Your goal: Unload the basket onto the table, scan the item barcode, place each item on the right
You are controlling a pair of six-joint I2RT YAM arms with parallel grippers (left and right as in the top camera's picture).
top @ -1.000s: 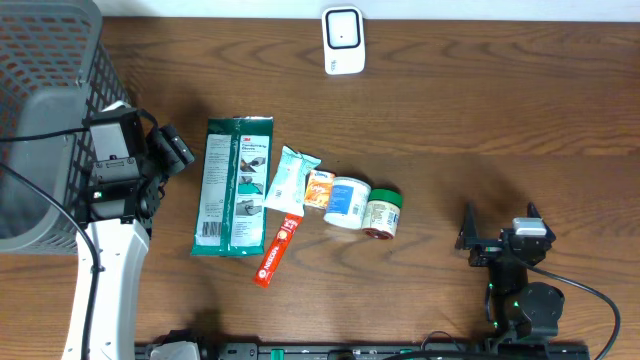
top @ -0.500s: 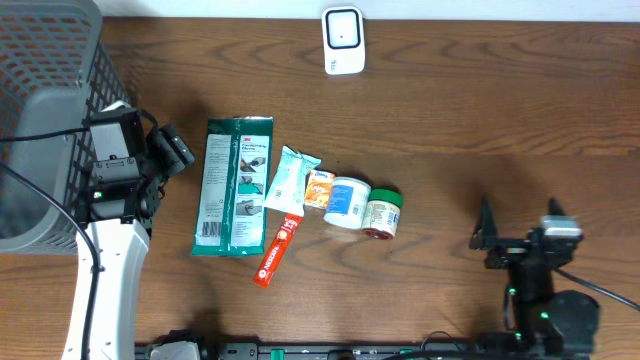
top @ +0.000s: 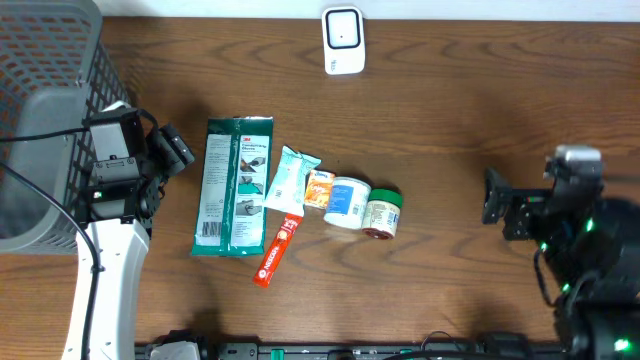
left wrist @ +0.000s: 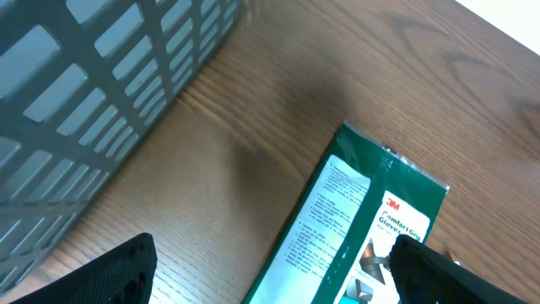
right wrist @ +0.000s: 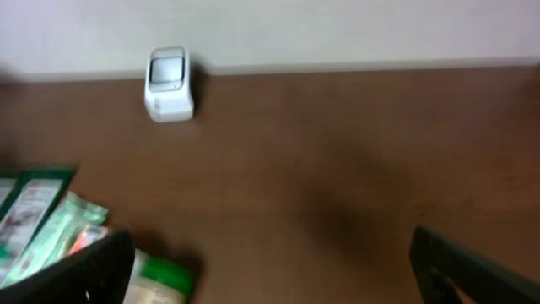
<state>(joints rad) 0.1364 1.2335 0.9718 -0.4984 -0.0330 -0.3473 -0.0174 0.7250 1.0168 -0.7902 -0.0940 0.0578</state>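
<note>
A white barcode scanner (top: pixel 342 40) stands at the table's far edge; the right wrist view has the scanner (right wrist: pixel 169 83) at upper left. The items lie in a row mid-table: a green 3M gloves pack (top: pixel 233 188), a pale green packet (top: pixel 290 180), a small orange packet (top: pixel 319 188), a blue-labelled tub (top: pixel 347 200), a green-lidded jar (top: pixel 382 215) and a red stick (top: pixel 277 250). My left gripper (top: pixel 176 150) hangs open just left of the gloves pack (left wrist: pixel 363 228), holding nothing. My right gripper (top: pixel 495 205) is open and empty, well right of the jar (right wrist: pixel 160 283).
A grey mesh basket (top: pixel 40 100) fills the far left corner, and its wall (left wrist: pixel 84 84) shows close by in the left wrist view. Bare wood lies between the jar and my right arm.
My right arm has moved right and toward the far side, its wrist now looming larger under the overhead camera. The left arm and the items have not moved.
</note>
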